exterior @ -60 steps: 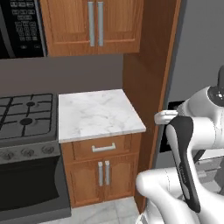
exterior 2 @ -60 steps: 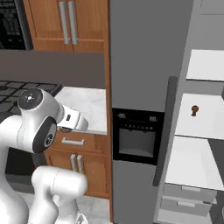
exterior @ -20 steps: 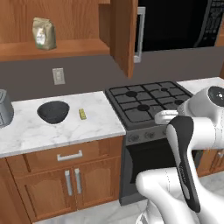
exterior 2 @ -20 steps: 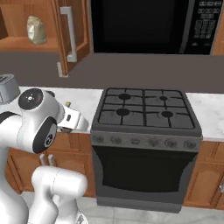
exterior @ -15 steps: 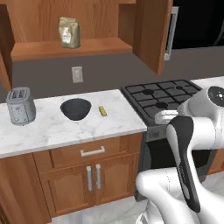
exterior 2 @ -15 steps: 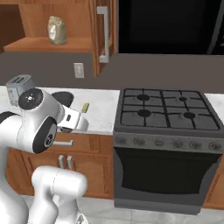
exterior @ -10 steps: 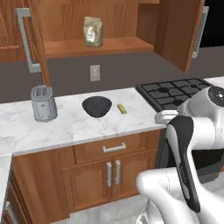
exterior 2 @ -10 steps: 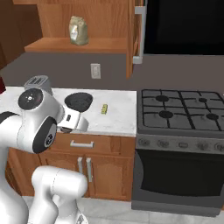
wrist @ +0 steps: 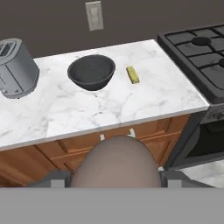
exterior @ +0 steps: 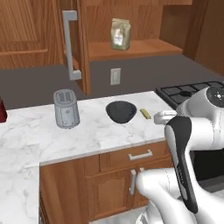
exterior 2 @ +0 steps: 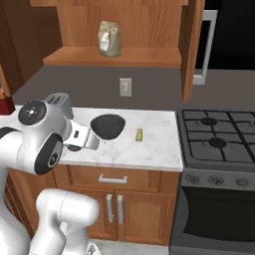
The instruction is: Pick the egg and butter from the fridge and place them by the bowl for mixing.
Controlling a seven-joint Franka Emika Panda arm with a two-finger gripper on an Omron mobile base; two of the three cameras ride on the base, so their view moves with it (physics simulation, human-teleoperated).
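Counter (exterior: 100, 135): white marble top on wooden cabinets, running along a dark grey wall.

Stove (exterior 2: 219, 132): black gas hob with oven below, at the right end of the counter.

Upper cabinets: wooden, doors open; an open shelf (exterior: 131, 49) carries a tan paper bag (exterior: 120, 34). A wall socket (exterior: 115, 76) sits on the wall beneath.

Toaster (exterior: 65, 108): grey metal, upright, on the left part of the counter, well apart from the bowl.

Bowl (exterior: 121, 111): round, nearly black, shallow, standing upright near the middle of the counter, left of the butter.

Butter (exterior: 145, 113): small mustard-yellow stick lying flat on the counter just right of the bowl, not touching it, between bowl and stove.

Egg (wrist: 116, 162): grey-brown rounded ball, large in the hand view at its bottom, held off the counter in front of the cabinet drawers.

Gripper (wrist: 114, 179): jaws part-way apart, one grey tip on each side of the egg, clamped against it.
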